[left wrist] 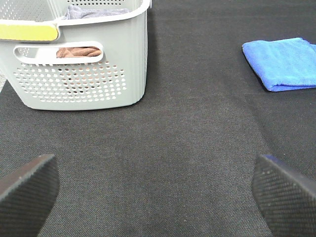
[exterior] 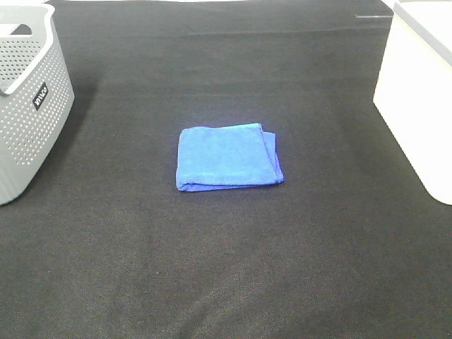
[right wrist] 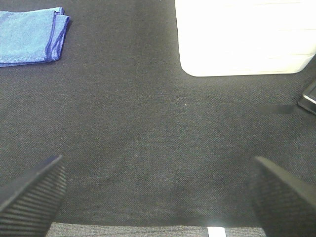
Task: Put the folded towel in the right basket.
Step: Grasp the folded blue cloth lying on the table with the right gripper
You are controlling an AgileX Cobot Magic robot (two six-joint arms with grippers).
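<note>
Grey basket [exterior: 32, 120] on table [exterior: 226, 282]: brown cloth [left wrist: 79, 51] + grey cloth [left wrist: 94, 11] inside. White basket [exterior: 417, 92]: inside hidden. Blue towel [exterior: 227, 157] btwn them. Left claw [left wrist: 155, 192], right claw [right wrist: 158, 192] released.

— Any writing to read here?
— Only one piece: a small black label [exterior: 40, 95] on the side wall of the grey perforated basket [exterior: 28, 134], seen from the high camera.
— What does it say?
— White capitals, turned sideways (they run up the wall rather than across). It may begin "MY", but the letters are too small to read with any certainty.
</note>
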